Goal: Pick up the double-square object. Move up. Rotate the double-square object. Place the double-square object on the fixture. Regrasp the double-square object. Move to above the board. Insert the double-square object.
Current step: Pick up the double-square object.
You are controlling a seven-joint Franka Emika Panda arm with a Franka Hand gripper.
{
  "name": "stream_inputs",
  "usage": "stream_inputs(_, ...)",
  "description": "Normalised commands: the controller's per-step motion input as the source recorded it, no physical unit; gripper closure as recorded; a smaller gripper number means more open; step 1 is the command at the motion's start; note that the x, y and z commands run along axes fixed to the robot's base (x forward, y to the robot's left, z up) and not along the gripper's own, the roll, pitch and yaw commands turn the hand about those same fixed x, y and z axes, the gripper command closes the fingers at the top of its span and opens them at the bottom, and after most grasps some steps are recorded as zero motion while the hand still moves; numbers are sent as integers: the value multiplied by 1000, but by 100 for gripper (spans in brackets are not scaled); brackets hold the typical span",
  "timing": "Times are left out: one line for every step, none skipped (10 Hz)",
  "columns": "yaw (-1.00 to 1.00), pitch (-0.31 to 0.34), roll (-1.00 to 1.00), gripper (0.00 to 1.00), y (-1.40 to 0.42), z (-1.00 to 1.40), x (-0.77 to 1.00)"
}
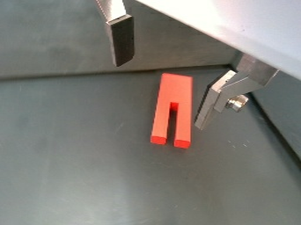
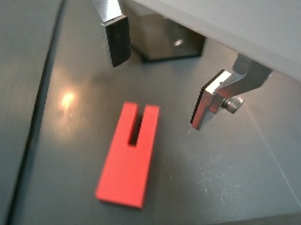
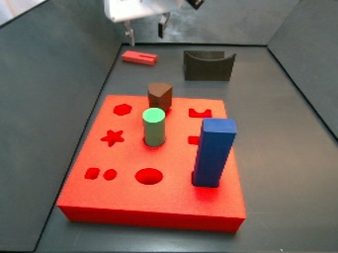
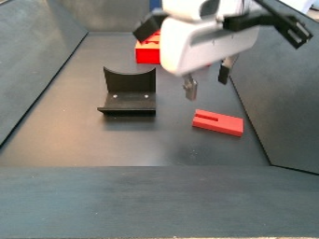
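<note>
The double-square object is a small flat red-pink block with a slot cut into one end. It lies flat on the dark floor. My gripper hangs open above it with nothing between its fingers. In both wrist views the block sits below and partly past the gap between the fingers. The fixture is a dark block with a notched top, standing beside the block. The board is a thick red slab with shaped holes.
On the board stand a tall blue square block, a green cylinder and a brown pentagonal peg. Sloping dark walls enclose the floor. A corner of the board shows behind my gripper.
</note>
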Motion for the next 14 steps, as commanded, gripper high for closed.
stream_inputs(943,-109,74,0,66,-969,-137)
stream_inputs(869,-94,67,0,163,-1000,-51)
stream_inputs(823,-83,43,0,231,-1000,0)
stream_inputs(731,-51,13,0,349,-1000,0)
stream_inputs(623,0,0,0,409,-1000,180)
stream_inputs(160,51,0,0,34,-1000,146)
stream_inputs(97,-60,0,0,-71,-903,0)
stream_inputs(83,-159,-46,0,-23,-843,-117)
stream_inputs(0,-127,-64,0,9,-186,-46)
stream_inputs(0,-9,0,0,0,0,0)
stream_inputs(0,0,0,0,0,0,0)
stream_inputs(0,0,0,100,0,0,0)
stream_inputs(0,0,0,100,0,0,0)
stream_inputs(0,0,0,100,0,0,0)
